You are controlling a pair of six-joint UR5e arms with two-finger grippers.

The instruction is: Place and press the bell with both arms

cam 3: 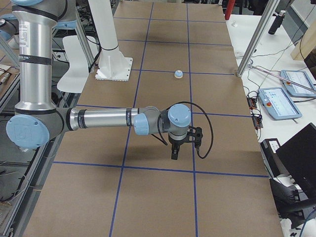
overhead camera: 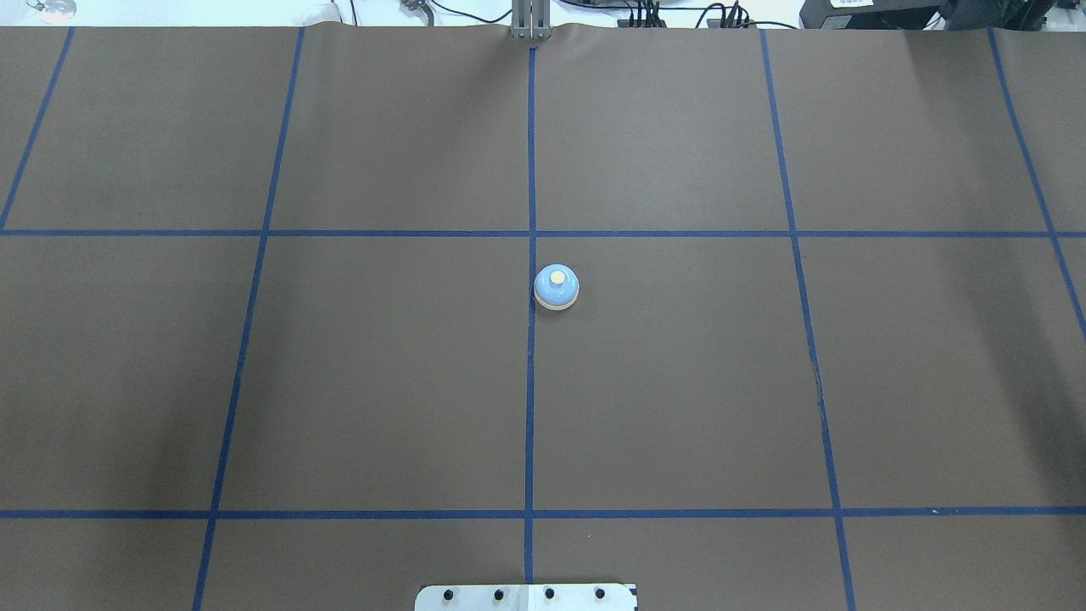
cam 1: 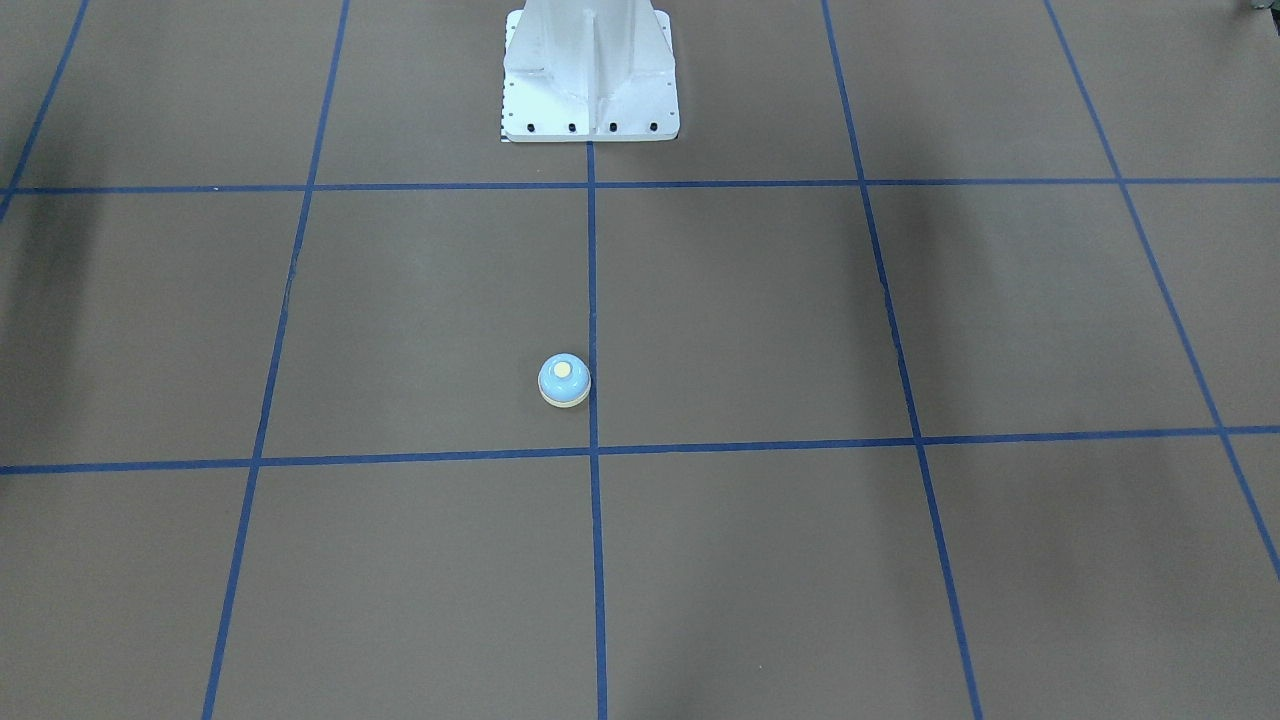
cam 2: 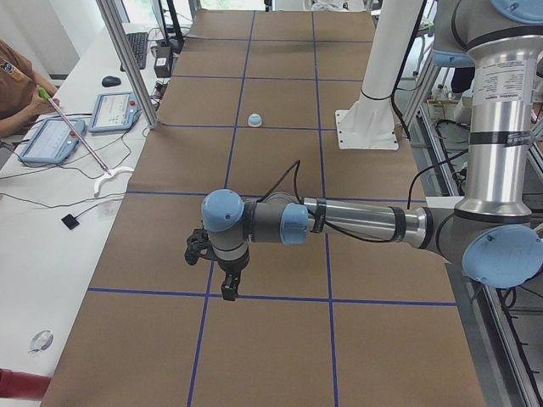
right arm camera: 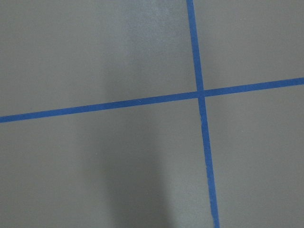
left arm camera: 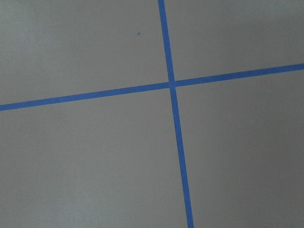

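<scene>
The bell (cam 1: 564, 381) is a light-blue dome with a cream rim and cream button. It stands upright on the brown table beside the centre blue tape line, also in the overhead view (overhead camera: 556, 287). It is small in the side views (cam 2: 254, 119) (cam 3: 178, 74). No gripper shows in the front, overhead or wrist views. My left gripper (cam 2: 229, 288) hangs over the table far from the bell, at the table's left end. My right gripper (cam 3: 174, 152) hangs likewise at the right end. I cannot tell whether either is open or shut.
The white bolted pedestal (cam 1: 590, 80) stands at the robot's side of the table. Blue tape lines (overhead camera: 530, 382) divide the brown surface into squares. Tablets (cam 3: 279, 101) and cables lie on the white bench beyond the far edge. An operator (cam 2: 17, 93) sits there.
</scene>
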